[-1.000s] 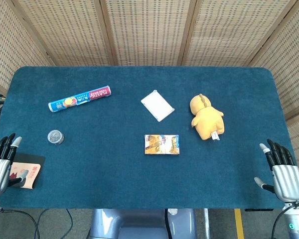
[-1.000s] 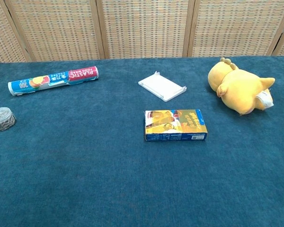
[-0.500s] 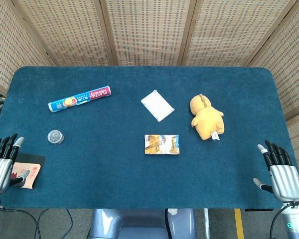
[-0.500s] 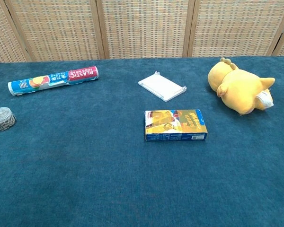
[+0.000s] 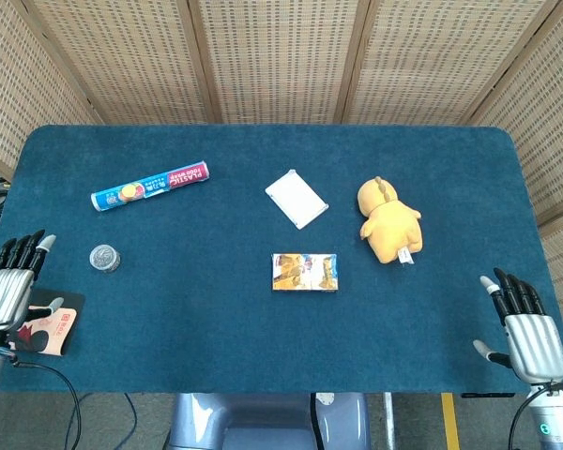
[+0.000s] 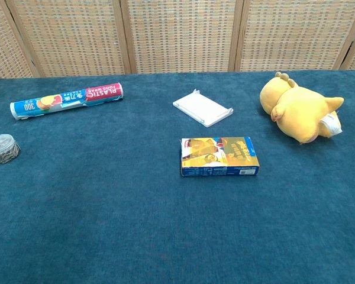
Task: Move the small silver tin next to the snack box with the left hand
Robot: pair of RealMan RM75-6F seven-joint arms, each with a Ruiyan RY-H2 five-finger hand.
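The small silver tin [image 5: 104,257] [image 6: 2,148] sits on the blue table at the left side. The snack box [image 5: 304,272] [image 6: 219,157], blue and yellow, lies flat near the table's middle. My left hand [image 5: 11,282] hovers at the table's left front corner, left of the tin and apart from it, fingers straight and spread, holding nothing. My right hand [image 5: 523,325] is at the right front edge, also flat and empty. Neither hand shows in the chest view.
A plastic wrap roll [image 5: 151,186] lies at the back left. A white flat box [image 5: 296,198] lies behind the snack box, and a yellow plush toy [image 5: 388,221] behind and right of it. A pink card [image 5: 53,328] lies under my left hand.
My left hand has moved slightly toward the tin. My right hand has drifted a little toward the front edge. The objects have not moved.
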